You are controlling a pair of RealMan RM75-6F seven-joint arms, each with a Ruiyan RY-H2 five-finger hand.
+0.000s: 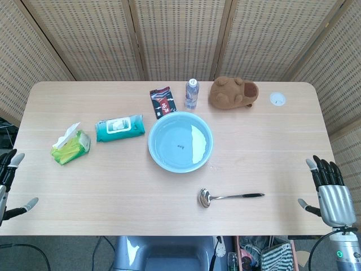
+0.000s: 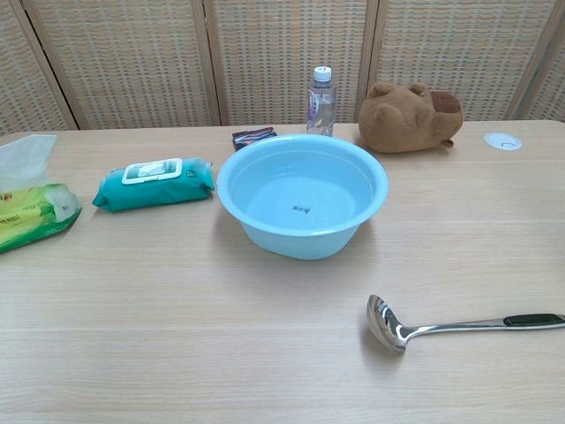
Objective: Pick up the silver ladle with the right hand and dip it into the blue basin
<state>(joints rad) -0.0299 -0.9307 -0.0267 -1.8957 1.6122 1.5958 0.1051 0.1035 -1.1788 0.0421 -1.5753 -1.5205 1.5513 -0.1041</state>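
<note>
The silver ladle (image 1: 228, 197) (image 2: 459, 326) lies flat on the table in front of the blue basin (image 1: 180, 141) (image 2: 302, 196), bowl to the left and black-tipped handle pointing right. The basin sits mid-table with water in it. My right hand (image 1: 328, 186) hovers at the table's right front edge, fingers spread, holding nothing, well to the right of the ladle's handle. My left hand (image 1: 10, 183) shows at the far left edge, fingers apart and empty. Neither hand appears in the chest view.
Behind the basin stand a water bottle (image 1: 192, 94), a dark snack packet (image 1: 162, 101) and a brown plush toy (image 1: 233, 92). A teal wipes pack (image 1: 119, 127) and a green tissue pack (image 1: 71, 145) lie to the left. A white disc (image 1: 277, 99) sits far right.
</note>
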